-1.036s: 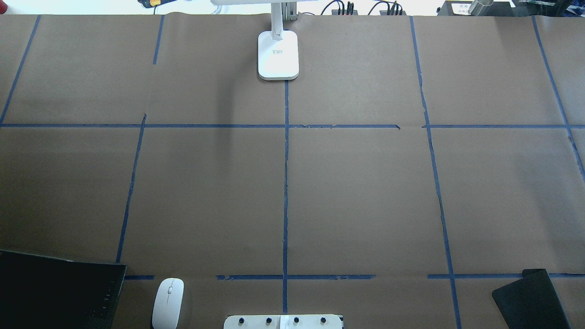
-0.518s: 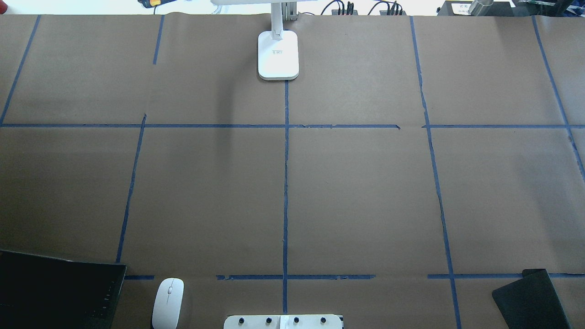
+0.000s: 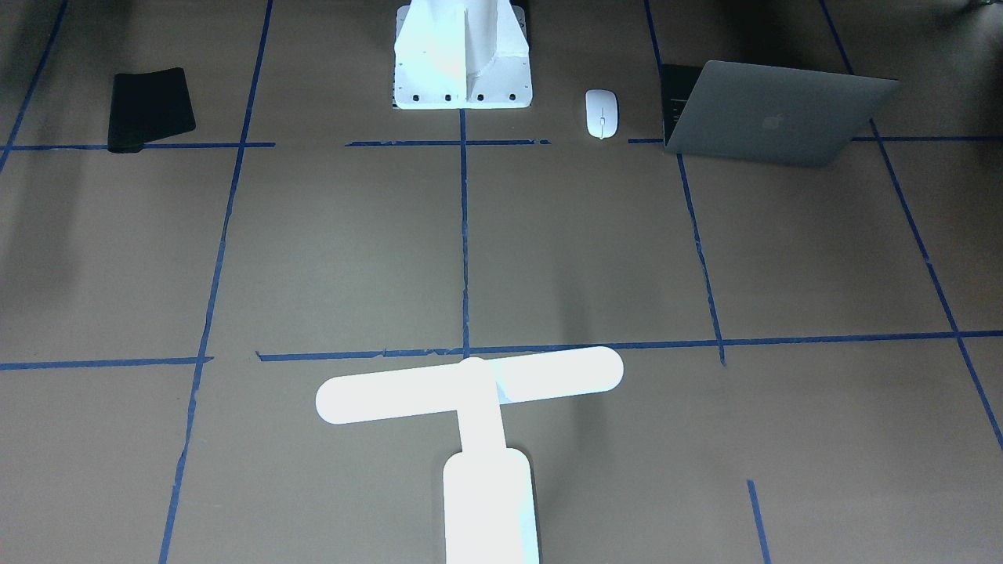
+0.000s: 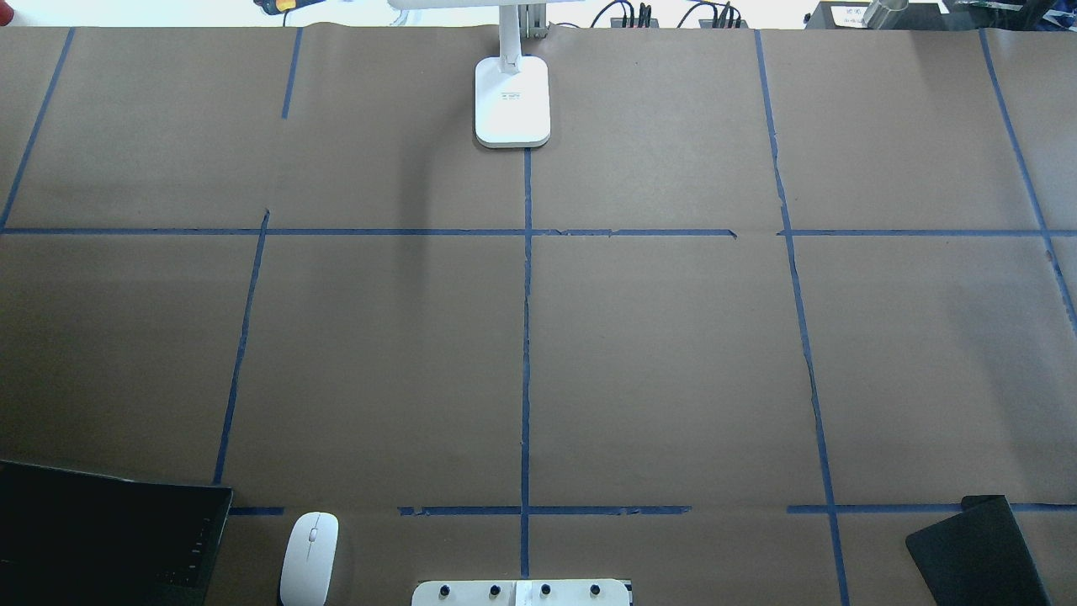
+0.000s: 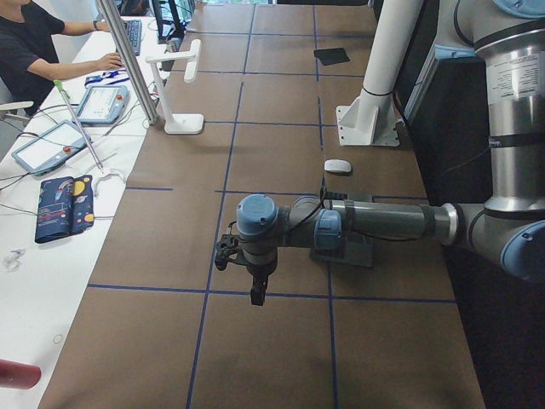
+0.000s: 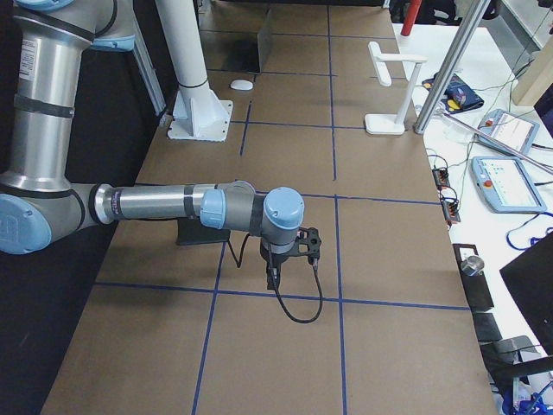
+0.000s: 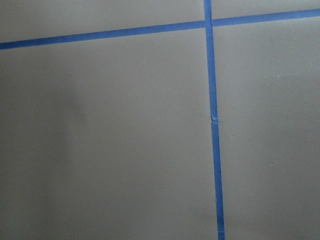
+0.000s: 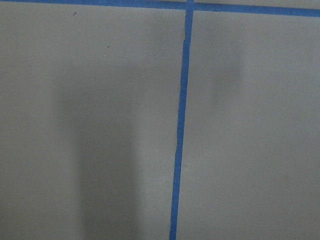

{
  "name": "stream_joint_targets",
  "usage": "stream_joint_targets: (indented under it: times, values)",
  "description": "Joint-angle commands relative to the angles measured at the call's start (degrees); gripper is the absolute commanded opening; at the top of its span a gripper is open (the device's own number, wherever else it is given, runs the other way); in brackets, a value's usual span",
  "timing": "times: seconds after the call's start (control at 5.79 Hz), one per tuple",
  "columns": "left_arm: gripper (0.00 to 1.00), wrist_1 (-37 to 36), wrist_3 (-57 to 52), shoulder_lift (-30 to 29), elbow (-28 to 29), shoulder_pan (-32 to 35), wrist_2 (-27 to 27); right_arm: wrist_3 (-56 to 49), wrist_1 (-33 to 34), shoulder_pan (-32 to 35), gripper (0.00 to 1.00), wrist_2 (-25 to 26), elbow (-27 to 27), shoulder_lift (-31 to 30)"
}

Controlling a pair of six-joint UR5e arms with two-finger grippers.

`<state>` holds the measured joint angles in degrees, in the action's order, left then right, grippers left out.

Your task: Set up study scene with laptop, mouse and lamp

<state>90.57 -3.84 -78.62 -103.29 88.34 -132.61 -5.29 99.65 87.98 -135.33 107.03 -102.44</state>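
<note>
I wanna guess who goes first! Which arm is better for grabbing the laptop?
Probably the left. The laptop sits on the robot's left side, near the left gripper. The right gripper hovers far across on the other side, near the mat.

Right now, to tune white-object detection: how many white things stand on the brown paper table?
3. White T-shaped desk lamp at the operators' edge, centre; small white oval mouse beside the open grey laptop; white bolt-holed pedestal at the robot's edge. No others show.
</note>
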Motion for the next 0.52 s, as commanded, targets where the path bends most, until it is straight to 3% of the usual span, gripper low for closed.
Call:
stream_joint_targets:
  times: [0.0,0.17,0.35]
  values:
    - [1.00,1.10,7.20,3.37,-6.44,-0.79,-5.44,-0.24,0.02,0.00,1.00,-1.50,0.19,-0.04]
    - [1.00,0.49,10.92,4.17,-10.92,-5.23,-5.64,-0.42,0.02,0.00,1.00,-2.04,0.11,-0.04]
    - [1.00,0.66,21.92,5.31,-14.71,-8.67,-5.55,-0.59,-0.07,0.00,1.00,-2.13,0.19,-0.04]
